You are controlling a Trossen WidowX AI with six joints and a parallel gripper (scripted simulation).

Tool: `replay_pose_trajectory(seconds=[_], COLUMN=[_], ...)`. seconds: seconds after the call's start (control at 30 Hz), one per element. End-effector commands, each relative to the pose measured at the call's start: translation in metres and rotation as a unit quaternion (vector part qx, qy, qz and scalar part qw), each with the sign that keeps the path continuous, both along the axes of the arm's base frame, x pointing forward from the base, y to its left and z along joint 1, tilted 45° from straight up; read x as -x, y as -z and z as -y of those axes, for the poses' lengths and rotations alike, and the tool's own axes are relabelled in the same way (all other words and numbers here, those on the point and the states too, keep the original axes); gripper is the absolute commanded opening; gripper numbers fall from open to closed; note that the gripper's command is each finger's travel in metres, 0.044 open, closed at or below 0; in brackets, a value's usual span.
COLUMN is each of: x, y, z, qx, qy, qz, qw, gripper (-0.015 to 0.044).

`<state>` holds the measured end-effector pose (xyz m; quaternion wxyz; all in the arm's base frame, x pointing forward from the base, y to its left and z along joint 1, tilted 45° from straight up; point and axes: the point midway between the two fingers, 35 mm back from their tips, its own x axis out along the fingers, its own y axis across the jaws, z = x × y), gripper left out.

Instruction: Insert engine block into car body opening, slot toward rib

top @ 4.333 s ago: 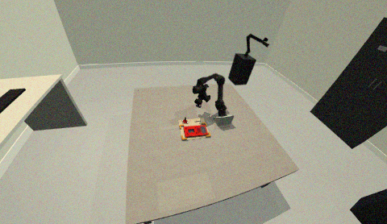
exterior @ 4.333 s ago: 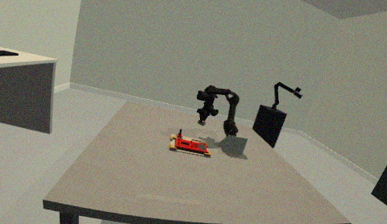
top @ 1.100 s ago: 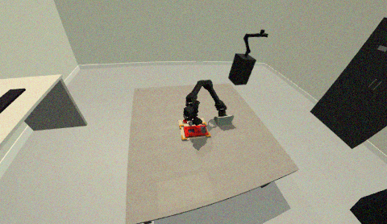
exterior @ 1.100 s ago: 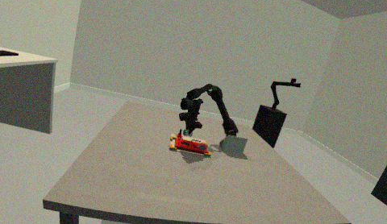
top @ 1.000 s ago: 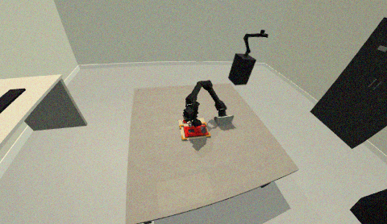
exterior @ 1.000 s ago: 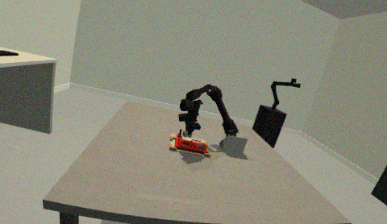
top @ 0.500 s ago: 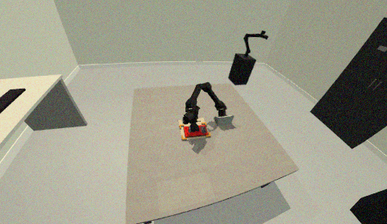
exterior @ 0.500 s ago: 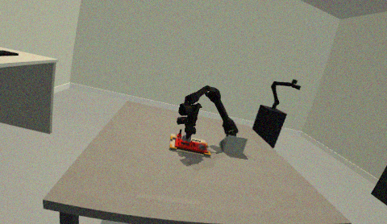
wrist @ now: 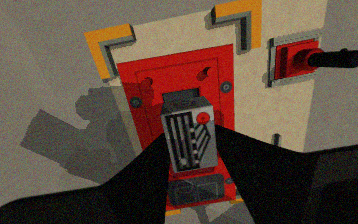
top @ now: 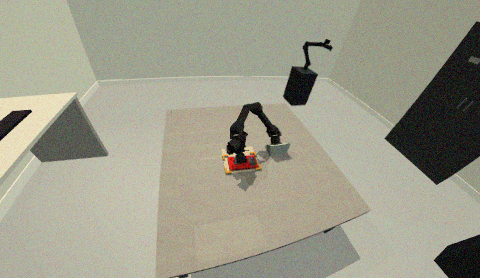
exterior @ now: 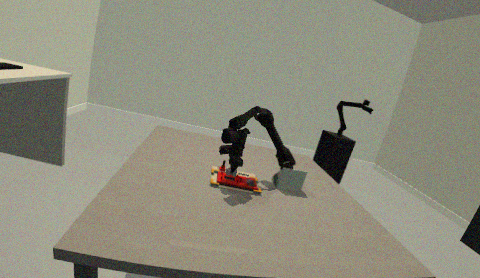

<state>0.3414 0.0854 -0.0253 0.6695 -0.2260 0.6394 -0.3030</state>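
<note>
The red car body [top: 232, 166] [exterior: 242, 182] [wrist: 226, 62] lies flat in its cream fixture. My gripper [top: 241, 158] [exterior: 232, 171] [wrist: 189, 134] points down over it, shut on the grey engine block [wrist: 189, 145], one black finger on each side. The block's striped top with a red dot faces the wrist camera, and it looks roughly square with the body. A dark strip of the opening [wrist: 180, 95] shows just beyond the block; the rest is hidden under it, and so is the rib. Whether the block's lower end is above or inside the opening cannot be told.
The cream fixture [wrist: 170, 27] has orange corner brackets [wrist: 107, 36] [wrist: 239, 8]. A red piece with a black handle [wrist: 335, 58] stands in a grey holder beside the body. A dark grille [wrist: 197, 189] is on the body, close to the block. The arm's pale base plate [top: 278, 150] [exterior: 292, 180] stands to the right.
</note>
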Motion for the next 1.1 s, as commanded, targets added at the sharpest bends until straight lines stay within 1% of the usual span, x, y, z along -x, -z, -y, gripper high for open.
replay_pose_trajectory(seconds=[0.0, 0.23, 0.43, 0.77, 1.07], x=[-0.0002, -0.0002, -0.0006, -0.0006, -0.0004], y=[0.0005, 0.0005, 0.0012, 0.0012, 0.0019], z=[-0.0007, -0.0008, -0.0018, -0.0018, -0.0006], qx=[-0.002, -0.002, -0.002, -0.002, -0.002], qy=[-0.012, -0.01, 0.014, 0.014, -0.014], qz=[-0.011, -0.01, 0.014, 0.014, -0.013], qw=[1.0, 1.0, 1.0, 1.0, 1.0], gripper=[0.0158, 0.0158, 0.0158, 0.0158, 0.0158])
